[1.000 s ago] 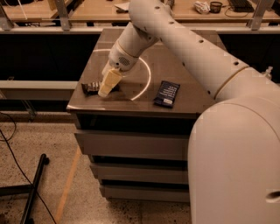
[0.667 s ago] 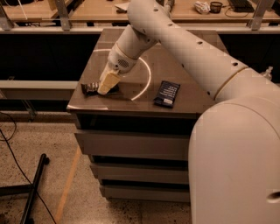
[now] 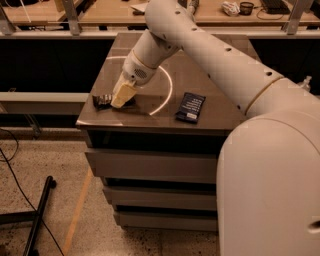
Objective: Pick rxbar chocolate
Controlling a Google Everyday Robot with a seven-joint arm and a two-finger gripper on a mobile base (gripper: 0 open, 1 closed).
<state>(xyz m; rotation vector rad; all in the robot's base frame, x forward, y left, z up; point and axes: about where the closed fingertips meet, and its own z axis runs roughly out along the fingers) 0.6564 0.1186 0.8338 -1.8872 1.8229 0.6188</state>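
My gripper (image 3: 121, 97) is down at the front left corner of the cabinet top (image 3: 150, 121), with its pale yellowish tip pressed onto the rxbar chocolate (image 3: 101, 101). I cannot tell whether it is open or already closed on the bar, because the tip covers the place where they meet. The bar lies flat near the left edge. Its crimped left end sticks out past the gripper, and a dark sliver shows on the other side.

The arm (image 3: 215, 55) reaches in from the upper right and crosses most of the top. My own white body (image 3: 270, 190) fills the lower right of the view. A dark blue bar (image 3: 190, 107) with white text lies well apart to the right, beyond a white arc (image 3: 169, 90) drawn on the surface, and nothing sits between it and the gripper. Below the top is a stack of grey drawers (image 3: 150, 165).

On the floor to the left I see a black stand leg (image 3: 39, 215), a thin cable (image 3: 12, 170) and an orange stripe (image 3: 80, 205). A wooden desk (image 3: 100, 15) runs along the back.

Compared with a second ago, very little differs. The gripper holds the same spot and angle over the bar, the bar has not lifted or slid that I can see, and the blue bar is where it was.
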